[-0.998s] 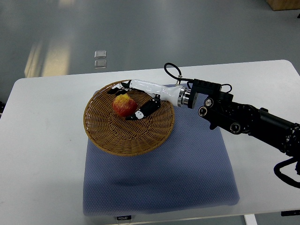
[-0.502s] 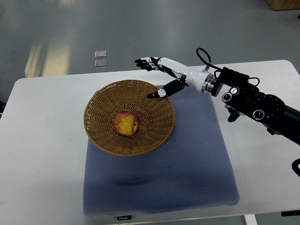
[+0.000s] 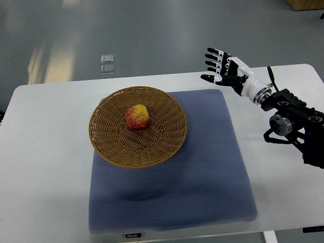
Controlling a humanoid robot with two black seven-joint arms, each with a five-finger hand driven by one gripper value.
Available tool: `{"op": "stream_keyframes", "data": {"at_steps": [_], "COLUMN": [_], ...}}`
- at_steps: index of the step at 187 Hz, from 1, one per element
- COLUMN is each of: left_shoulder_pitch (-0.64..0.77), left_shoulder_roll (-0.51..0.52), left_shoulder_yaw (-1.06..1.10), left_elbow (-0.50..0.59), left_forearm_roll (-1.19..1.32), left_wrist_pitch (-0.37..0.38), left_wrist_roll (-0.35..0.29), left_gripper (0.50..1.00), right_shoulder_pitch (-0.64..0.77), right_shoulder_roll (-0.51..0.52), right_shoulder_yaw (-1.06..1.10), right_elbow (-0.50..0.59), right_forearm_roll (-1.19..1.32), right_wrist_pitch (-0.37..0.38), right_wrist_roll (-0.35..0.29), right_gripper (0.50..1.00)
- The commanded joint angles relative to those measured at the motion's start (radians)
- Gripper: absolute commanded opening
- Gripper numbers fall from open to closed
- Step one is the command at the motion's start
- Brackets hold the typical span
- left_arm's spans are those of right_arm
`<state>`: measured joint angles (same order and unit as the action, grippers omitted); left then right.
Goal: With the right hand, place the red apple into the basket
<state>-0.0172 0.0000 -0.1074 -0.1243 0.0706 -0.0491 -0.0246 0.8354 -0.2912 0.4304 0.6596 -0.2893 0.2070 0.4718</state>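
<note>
The red apple [image 3: 137, 117] sits inside the wicker basket [image 3: 138, 155], on the left part of the blue mat [image 3: 202, 172] toward the desk's [image 3: 45, 167] far edge. Well off to its right, the right hand [image 3: 221, 67] hovers over the desk's far right corner, fingers spread and empty.

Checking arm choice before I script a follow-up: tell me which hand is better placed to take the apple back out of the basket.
The right. The right hand is the only one in view, open above the table's far right, with bare table and mat between it and the basket. The apple lies free inside. No left arm shows.
</note>
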Motion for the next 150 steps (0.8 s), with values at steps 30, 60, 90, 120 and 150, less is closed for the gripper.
{"op": "stream_keyframes", "data": {"at_steps": [30,60,90,120,150], "left_shoulder_pitch": [0.0,0.0,0.0,0.0,0.0], "left_shoulder_roll": [0.0,0.0,0.0,0.0,0.0], "left_shoulder_yaw": [0.0,0.0,0.0,0.0,0.0], "left_elbow": [0.0,0.0,0.0,0.0,0.0], "left_forearm_roll": [0.0,0.0,0.0,0.0,0.0], "left_wrist_pitch": [0.0,0.0,0.0,0.0,0.0], "left_wrist_roll": [0.0,0.0,0.0,0.0,0.0], "left_gripper": [1.0,1.0,1.0,1.0,1.0], "right_shoulder_pitch": [-0.025,-0.039,-0.055,-0.075,-0.076], "right_shoulder_roll": [-0.026,-0.014,0.007,0.049,0.061], "right_shoulder_yaw": [0.004,0.014,0.099,0.13,0.128], "right_elbow": [-0.002,-0.008,-0.035,-0.075,-0.098], "right_forearm_roll": [0.312,0.51,0.552,0.549,0.538], "right_wrist_pitch": [0.008,0.055,0.072,0.068,0.068], "right_wrist_roll": [-0.062,-0.064,-0.061,-0.051,-0.05], "right_gripper": [0.913,0.915,0.915,0.924,0.924]}}
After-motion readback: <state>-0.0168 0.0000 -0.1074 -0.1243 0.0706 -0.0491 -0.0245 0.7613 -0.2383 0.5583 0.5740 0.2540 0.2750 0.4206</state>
